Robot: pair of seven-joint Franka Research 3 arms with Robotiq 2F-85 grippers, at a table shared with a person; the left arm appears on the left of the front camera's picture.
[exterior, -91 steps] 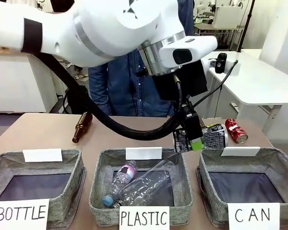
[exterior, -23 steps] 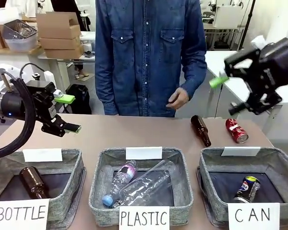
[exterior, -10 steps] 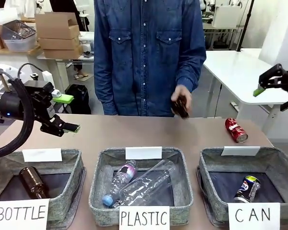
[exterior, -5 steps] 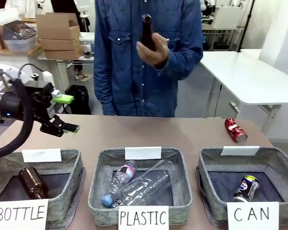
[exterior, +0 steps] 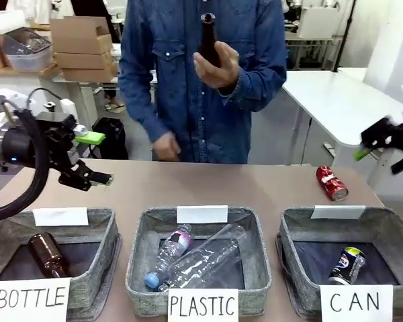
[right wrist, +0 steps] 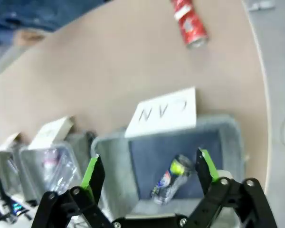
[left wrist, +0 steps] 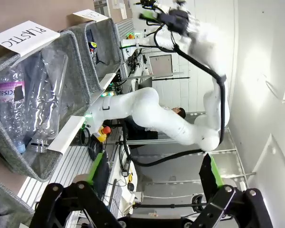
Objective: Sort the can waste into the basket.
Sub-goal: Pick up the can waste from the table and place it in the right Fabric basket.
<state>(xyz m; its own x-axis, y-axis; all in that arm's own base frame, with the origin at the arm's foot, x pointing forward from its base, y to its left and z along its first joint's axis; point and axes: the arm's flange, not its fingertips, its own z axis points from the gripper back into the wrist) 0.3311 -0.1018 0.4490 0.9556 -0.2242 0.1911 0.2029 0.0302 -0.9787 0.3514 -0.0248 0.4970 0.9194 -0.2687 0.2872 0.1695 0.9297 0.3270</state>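
The left arm reaches in from the left, and the left gripper (exterior: 102,159) hovers above the far left part of the table (exterior: 208,184), beyond the BOTTLE basket (exterior: 102,268). It points right, one finger above the other. The right gripper (right wrist: 148,170) hangs high at the right edge, blurred in the front view. Its wrist camera looks down on the CAN basket (exterior: 286,245).

At the far side stands a person in a denim shirt. One raised hand (exterior: 218,67) holds a brown glass bottle (exterior: 207,37) upright at chest height. The other hand (exterior: 164,144) is low near the table edge and blurred.

The table is tan. Three grey fabric baskets sit in a row along its near edge. The BOTTLE basket on the left holds a brown bottle (exterior: 43,255). The PLASTIC basket (exterior: 138,268) in the middle holds clear plastic bottles (exterior: 195,258). Behind the person are a white table (exterior: 336,100) on the right and cardboard boxes (exterior: 80,47) on the left.

Both grippers are spread wide, hold nothing and touch nothing.

The dark can (exterior: 345,263) lies inside the CAN basket, towards its near side. The red can (exterior: 332,183) lies on its side on the table just beyond that basket, near the far right corner.
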